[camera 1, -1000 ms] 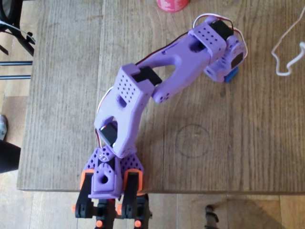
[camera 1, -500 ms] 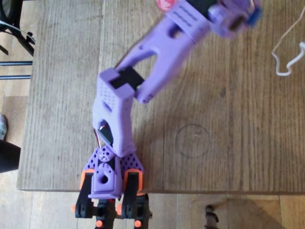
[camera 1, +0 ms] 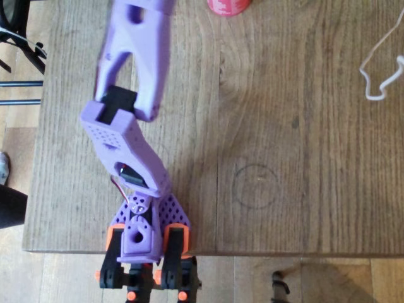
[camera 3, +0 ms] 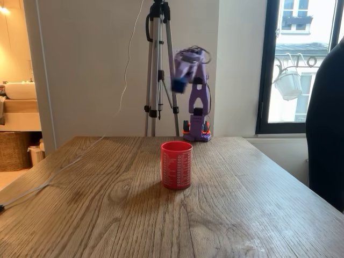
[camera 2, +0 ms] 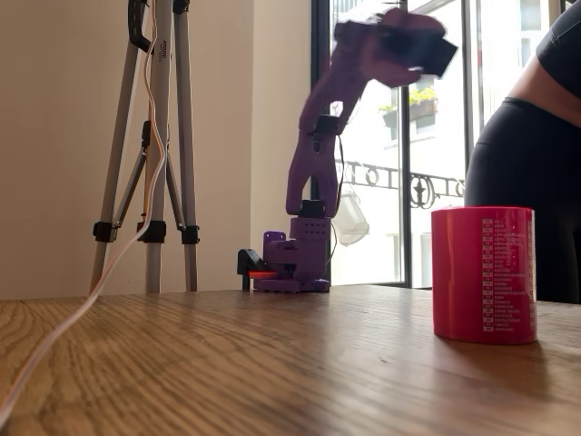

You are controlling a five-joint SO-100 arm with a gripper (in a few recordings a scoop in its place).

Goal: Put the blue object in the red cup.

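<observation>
High above the counter, in a fixed view, the blue object shows as a small blurred blue patch at the low tip of the purple arm, so the fingers seem clenched on it, though the motion blur hides the exact grip. It hangs well clear of the wood, above and behind the red cup, a little to that cup's right as that view shows it. The red cup stands upright on the counter, nearer the camera than the arm's base, its open mouth facing up. In a fixed view from low on the counter, the cup stands at the right and the arm rises from its base far behind, its raised, blurred end reaching toward the cup's side. In the overhead view the arm stretches up from its orange and purple base and leaves the top edge, well to the left of the cup's rim. A white cable lies on the counter at the right edge there. A tripod stands behind the counter, and a person in dark clothes stands beside it by the window.
</observation>
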